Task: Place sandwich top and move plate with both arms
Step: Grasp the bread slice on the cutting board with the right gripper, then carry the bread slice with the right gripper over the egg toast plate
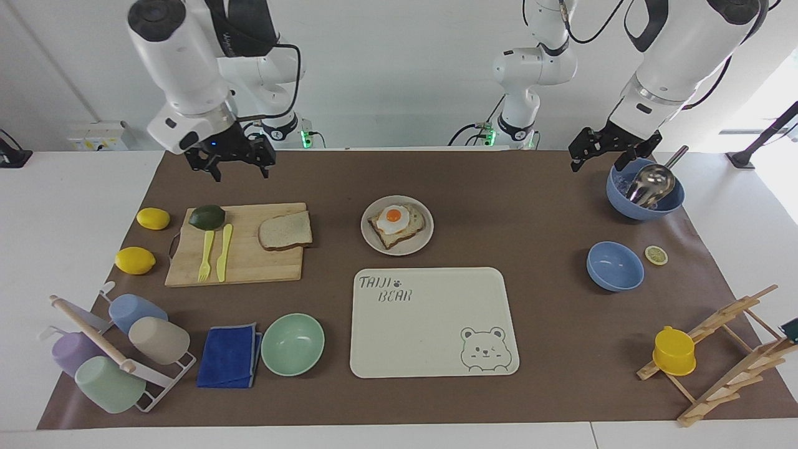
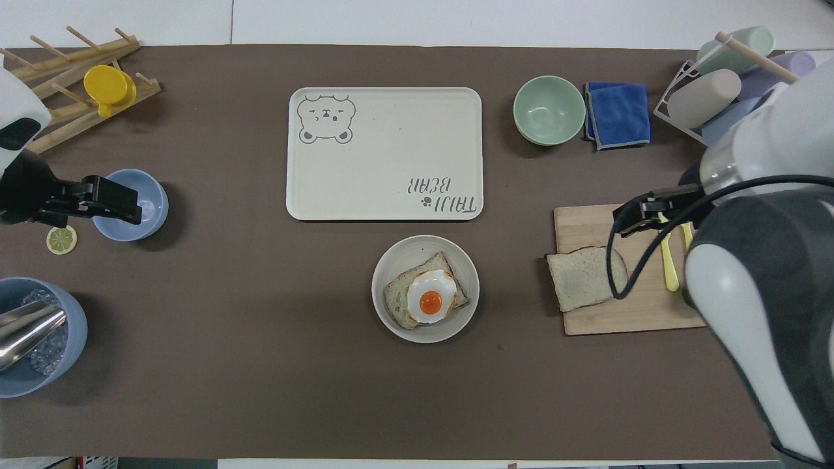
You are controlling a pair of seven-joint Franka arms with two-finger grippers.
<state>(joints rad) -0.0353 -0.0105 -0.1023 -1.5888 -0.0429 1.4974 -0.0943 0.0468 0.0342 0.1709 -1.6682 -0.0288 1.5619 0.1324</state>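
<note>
- Facing view: the right gripper [image 1: 239, 167] hangs in the air over the brown mat at the robots' edge of the wooden cutting board [image 1: 237, 244], jaws spread wide and holding nothing.
- The sandwich top [image 1: 285, 231] lies flat on the cutting board, at the board's end toward the plate, untouched.
- The plate [image 1: 397, 225] sits mid-table, nearer to the robots than the bear tray [image 1: 432, 322], carrying a toast slice with a fried egg [image 1: 394, 217].
- The left gripper [image 1: 614, 153] waits in the air near the small blue bowl, jaws wide apart and empty.
</note>
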